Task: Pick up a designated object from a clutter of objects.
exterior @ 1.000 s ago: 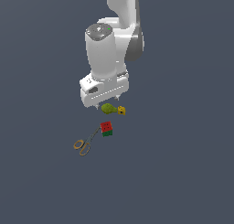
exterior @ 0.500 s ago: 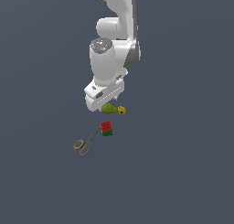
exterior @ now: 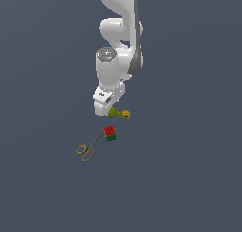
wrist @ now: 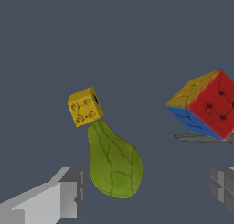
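The designated object, an olive-green pear-like lump (exterior: pixel 114 113) (wrist: pixel 113 161), lies on the dark floor. It touches a small yellow dotted cube (exterior: pixel 125 114) (wrist: pixel 85 106) at its narrow end. My gripper (wrist: pixel 146 186) is open, low over the lump. The lump lies between the two grey fingers (wrist: pixel 57 195), closer to one than to the other. In the exterior view the white hand (exterior: pixel 106 101) hangs just above the lump and hides the fingertips. The rest of the clutter is a red-and-green cube (exterior: pixel 110 133) (wrist: pixel 205 104) and scissors (exterior: pixel 87 149).
The scissors with orange loop handles lie towards the exterior view's left, their thin blade (wrist: pixel 201 137) reaching under the coloured cube. In the wrist view that cube also shows blue and orange faces. All else around is plain dark grey floor.
The arm has come down, bringing the hand lower over the green lump. The objects on the floor have not moved.
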Robot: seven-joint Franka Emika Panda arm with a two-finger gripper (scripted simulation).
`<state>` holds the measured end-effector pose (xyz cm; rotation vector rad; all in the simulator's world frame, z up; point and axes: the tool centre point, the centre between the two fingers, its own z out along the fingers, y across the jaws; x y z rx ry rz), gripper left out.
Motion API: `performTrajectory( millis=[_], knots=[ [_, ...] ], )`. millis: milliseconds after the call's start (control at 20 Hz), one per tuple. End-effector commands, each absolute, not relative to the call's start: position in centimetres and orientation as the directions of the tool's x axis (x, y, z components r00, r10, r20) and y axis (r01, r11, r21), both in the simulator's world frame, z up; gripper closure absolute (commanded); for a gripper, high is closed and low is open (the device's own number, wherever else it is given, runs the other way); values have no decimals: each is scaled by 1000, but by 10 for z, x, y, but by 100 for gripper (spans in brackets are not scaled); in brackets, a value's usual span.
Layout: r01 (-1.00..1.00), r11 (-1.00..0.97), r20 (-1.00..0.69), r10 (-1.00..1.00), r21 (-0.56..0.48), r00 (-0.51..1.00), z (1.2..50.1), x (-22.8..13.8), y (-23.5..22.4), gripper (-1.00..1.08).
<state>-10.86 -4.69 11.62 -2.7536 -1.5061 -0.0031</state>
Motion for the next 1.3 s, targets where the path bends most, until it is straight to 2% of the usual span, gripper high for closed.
performTrajectory(
  millis=[0,500,1250],
  knots=[
    [868,-496,3,868,-1,496,109,-117,-47,-92],
    [918,-396,0,918,0,396,92,-136,-47,-92],
    [921,-389,-1,921,0,389,71,-138,-48,-92]
  ],
)
